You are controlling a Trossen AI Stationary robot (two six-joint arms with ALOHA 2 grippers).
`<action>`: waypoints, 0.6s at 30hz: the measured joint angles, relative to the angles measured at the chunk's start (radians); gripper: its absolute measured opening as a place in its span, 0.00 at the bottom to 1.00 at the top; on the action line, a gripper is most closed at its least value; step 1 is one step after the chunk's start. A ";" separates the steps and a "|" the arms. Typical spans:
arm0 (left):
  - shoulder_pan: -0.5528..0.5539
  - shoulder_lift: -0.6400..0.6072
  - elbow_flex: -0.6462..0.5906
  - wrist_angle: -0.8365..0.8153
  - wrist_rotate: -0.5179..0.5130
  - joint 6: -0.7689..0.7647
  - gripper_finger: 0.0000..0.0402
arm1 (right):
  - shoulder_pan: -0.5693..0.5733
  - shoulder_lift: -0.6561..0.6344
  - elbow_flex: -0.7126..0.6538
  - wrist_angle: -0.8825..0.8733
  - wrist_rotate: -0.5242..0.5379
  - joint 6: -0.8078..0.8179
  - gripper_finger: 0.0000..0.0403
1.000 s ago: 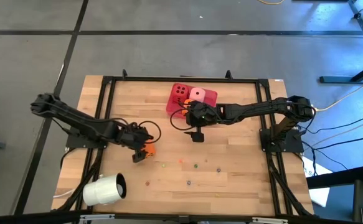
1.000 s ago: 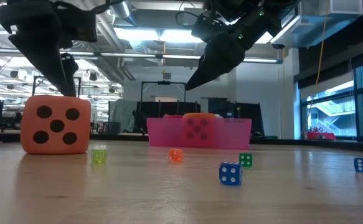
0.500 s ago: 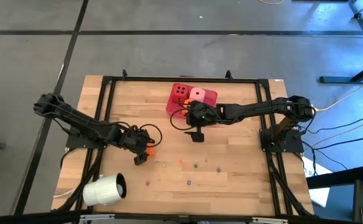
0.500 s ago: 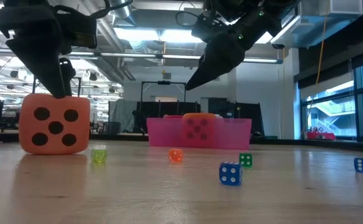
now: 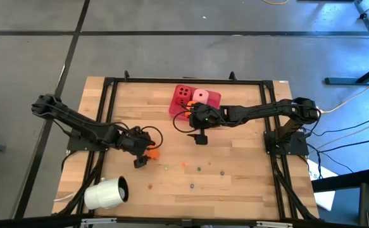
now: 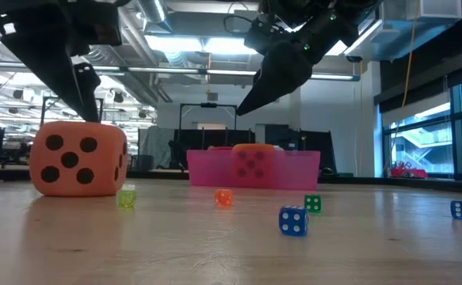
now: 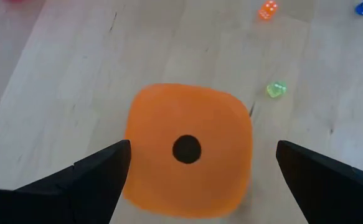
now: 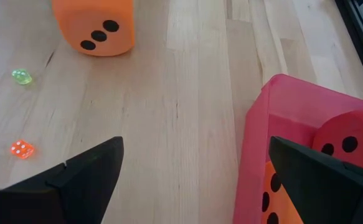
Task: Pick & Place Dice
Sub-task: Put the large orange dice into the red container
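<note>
The left gripper (image 5: 142, 156) hangs directly over the last loose orange die (image 7: 188, 151), its jaws spread to their widest with one finger on either side of the cube and nothing held. From its wrist camera the die sits squarely between the fingers (image 7: 94, 177), one-pip face up, resting on the table (image 5: 235, 177). So the step in hand looks like the approach to a pick (the grasp itself is not yet made). The next move calls for a straight descent until the fingers flank the die's sides, then a close on it, a lift, and a carry toward the red tray (image 5: 213, 99) across the table.

A small yellow-green die (image 7: 276, 89) lies just beyond the orange one, close enough that the far finger should avoid nudging it on the way down.

Further right, the right gripper (image 5: 200, 131) waits beside the tray, jaws also wide and empty; below it the tray already holds a red die (image 5: 183, 94), a pale pink die (image 5: 200, 97) and another orange die (image 8: 269, 190).

Compared with a second ago, the left gripper has wandered slightly over the die, and in the low view the die now shows a second face, so it seems to have turned or been nudged. The right arm has not moved.
</note>
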 joint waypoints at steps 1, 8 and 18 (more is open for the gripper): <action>0.000 0.000 0.000 -0.005 -0.003 -0.004 1.00 | 0.000 0.000 0.000 0.000 0.000 0.000 0.99; 0.000 0.037 0.000 -0.015 -0.014 0.032 1.00 | 0.000 0.000 0.000 0.000 0.000 0.000 0.99; 0.028 0.075 0.001 -0.009 0.029 0.064 1.00 | 0.000 0.000 0.000 0.000 0.000 0.001 0.99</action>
